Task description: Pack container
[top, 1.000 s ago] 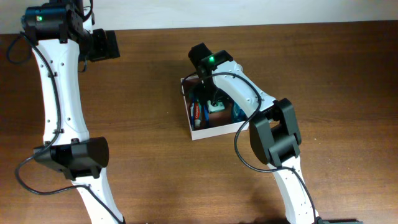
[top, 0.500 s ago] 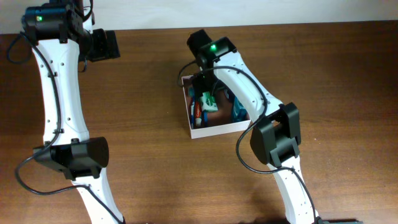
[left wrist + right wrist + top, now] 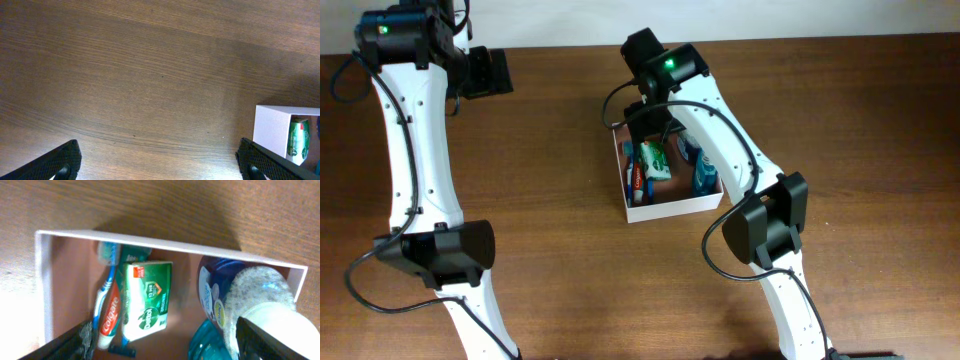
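Note:
The container is a shallow white-walled box with a pinkish-brown inside, right of the table's centre. It also shows in the right wrist view and at the right edge of the left wrist view. Inside lie a green soap box, a Colgate toothpaste tube, a toothbrush, a blue razor, a teal bottle and a bottle with a white cap. My right gripper is open and empty above the container's far side. My left gripper is open and empty at the far left.
The brown wooden table surrounds the container. The table's far edge meets a pale wall. The right arm's links reach over the container's right side.
My right gripper has risen and pulled back from inside the container toward its far wall. The green soap box now lies uncovered inside. The left arm has not moved.

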`<state>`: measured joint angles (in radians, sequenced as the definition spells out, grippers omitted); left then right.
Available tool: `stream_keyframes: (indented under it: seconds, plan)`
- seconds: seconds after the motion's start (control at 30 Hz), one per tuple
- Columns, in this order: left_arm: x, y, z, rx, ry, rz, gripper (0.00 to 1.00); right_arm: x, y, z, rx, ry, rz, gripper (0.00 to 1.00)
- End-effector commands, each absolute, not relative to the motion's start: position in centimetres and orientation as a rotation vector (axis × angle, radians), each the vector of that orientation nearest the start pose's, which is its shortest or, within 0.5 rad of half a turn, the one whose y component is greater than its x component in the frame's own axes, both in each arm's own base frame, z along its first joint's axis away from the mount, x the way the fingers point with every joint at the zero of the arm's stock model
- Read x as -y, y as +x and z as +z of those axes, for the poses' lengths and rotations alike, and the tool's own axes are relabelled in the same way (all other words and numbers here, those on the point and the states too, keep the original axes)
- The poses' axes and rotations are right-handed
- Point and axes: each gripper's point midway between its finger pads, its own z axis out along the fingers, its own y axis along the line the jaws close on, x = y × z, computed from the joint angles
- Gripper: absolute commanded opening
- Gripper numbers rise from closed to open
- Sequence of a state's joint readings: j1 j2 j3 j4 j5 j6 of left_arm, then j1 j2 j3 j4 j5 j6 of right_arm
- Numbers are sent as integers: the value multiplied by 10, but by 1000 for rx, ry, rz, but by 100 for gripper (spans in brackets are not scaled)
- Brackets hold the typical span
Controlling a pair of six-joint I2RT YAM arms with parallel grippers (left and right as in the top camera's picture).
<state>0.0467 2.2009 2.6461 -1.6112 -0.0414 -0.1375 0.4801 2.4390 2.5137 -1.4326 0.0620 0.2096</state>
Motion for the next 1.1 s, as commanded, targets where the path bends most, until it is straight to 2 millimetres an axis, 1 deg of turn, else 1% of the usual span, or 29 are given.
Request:
stream_keyframes:
  seconds: [0.0,0.03,0.07,0.1,0.13,0.17,0.23,0.27,0.33,0.37,0.43,0.57,0.63,0.7,0.8,0.87,0.93,1.0,1.07]
  plan:
    - [-31,468,259,-2725,-251,45,100,-239,465,151,-2837,-374,128,82]
    - [-31,468,259,-2725,-251,45,100,-242,465,160,-2819,-385,157,82]
    - [-31,468,259,-2725,-251,45,100,-249,465,180,-2771,-432,221,83]
    - [-31,468,259,-2725,-251,45,100,-251,464,191,-2745,-447,247,83]
    - [-31,468,259,-2725,-251,45,100,-252,464,208,-2706,-452,267,83]
    - [-31,468,259,-2725,-251,45,100,-251,463,220,-2675,-462,271,83]
    - [-31,468,259,-2725,-251,45,100,-246,460,252,-2591,-507,267,88]
    - [-31,468,259,-2725,-251,45,100,-240,458,265,-2563,-493,253,91]
    - [-31,468,259,-2725,-251,45,100,-220,455,291,-2512,-445,191,99]
    - [-31,468,259,-2725,-251,45,100,-204,452,304,-2488,-408,138,99]
    - [-31,468,259,-2725,-251,45,100,-180,450,327,-2447,-346,79,98]
    - [-31,468,259,-2725,-251,45,100,-142,436,375,-2353,-249,84,98]
    - [-31,468,259,-2725,-251,45,100,-124,426,399,-2303,-205,87,99]
    - [-31,468,259,-2725,-251,45,100,-109,413,418,-2269,-173,96,98]
    - [-31,468,259,-2725,-251,45,100,-87,389,435,-2261,-132,89,98]
    - [-31,468,259,-2725,-251,45,100,-74,371,437,-2290,-110,72,98]
    - [-31,468,259,-2725,-251,46,100,-62,349,430,-2345,-86,54,98]
    - [-31,468,259,-2725,-251,45,100,-50,328,416,-2411,-66,24,98]
    - [-31,468,259,-2725,-251,45,100,-32,307,400,-2472,0,-45,98]
